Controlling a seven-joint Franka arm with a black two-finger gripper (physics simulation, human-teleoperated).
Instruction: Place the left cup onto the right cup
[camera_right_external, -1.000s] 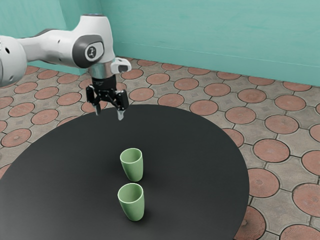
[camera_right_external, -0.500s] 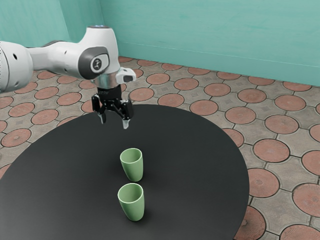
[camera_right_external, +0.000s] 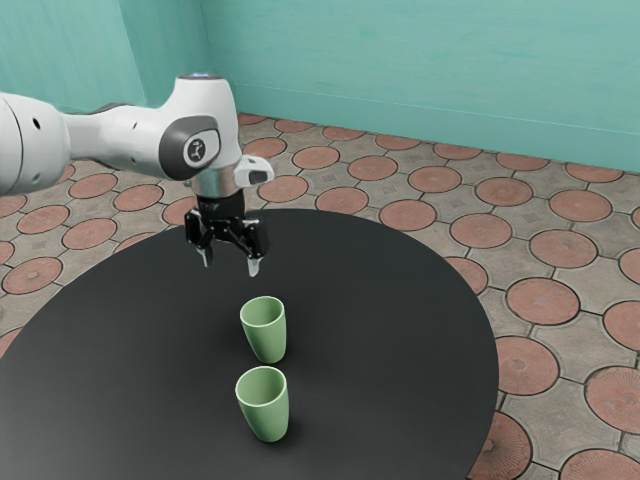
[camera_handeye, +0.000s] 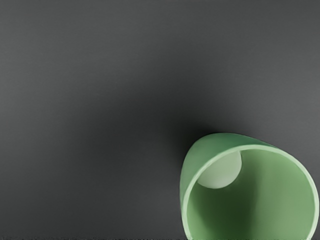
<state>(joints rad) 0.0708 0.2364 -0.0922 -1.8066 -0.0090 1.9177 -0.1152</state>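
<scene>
Two green cups stand upright on the round black table. The farther cup is near the table's middle, and the nearer cup stands just in front of it toward the table's front edge. My gripper hangs open and empty above the table, up and to the exterior view's left of the farther cup, not touching it. In the wrist view a green cup shows from above, its open mouth facing the camera, on the dark table top.
A floor of round reddish tiles surrounds the table, with teal walls behind. My white arm comes in from the exterior view's left over the table's far edge.
My gripper has come down and moved toward the exterior view's right, closer to the farther cup. Its fingers have stayed open. Neither cup has moved.
</scene>
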